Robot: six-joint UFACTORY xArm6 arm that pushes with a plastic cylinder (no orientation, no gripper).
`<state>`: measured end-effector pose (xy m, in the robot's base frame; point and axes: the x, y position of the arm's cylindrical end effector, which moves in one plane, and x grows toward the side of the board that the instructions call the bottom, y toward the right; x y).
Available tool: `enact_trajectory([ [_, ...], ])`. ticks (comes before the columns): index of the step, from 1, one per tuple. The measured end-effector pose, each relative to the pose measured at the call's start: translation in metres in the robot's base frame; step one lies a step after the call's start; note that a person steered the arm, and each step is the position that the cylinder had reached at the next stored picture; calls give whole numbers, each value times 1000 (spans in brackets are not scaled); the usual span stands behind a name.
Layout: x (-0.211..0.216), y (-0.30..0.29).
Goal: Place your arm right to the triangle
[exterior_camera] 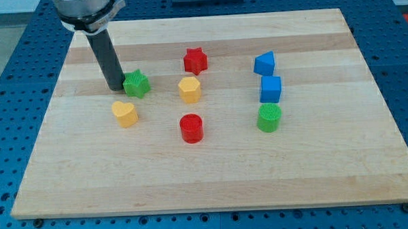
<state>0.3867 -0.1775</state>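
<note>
The blue triangle block [264, 63] lies at the view's right on the wooden board [213, 175]. My tip [114, 87] is down on the board far to the view's left of it, right against the left side of the green star block [137, 83]. The red star block [195, 60] and the yellow hexagon block [189, 90] lie between my tip and the triangle.
A blue cube [270, 89] sits just below the triangle, with a green cylinder [269, 118] below that. A yellow heart block [125, 113] lies below my tip. A red cylinder [191, 128] sits near the board's middle.
</note>
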Motion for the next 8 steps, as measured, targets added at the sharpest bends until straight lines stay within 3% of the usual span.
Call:
enact_trajectory([
  [3, -32, 1],
  [5, -86, 47],
  [6, -103, 102],
  [8, -98, 257],
])
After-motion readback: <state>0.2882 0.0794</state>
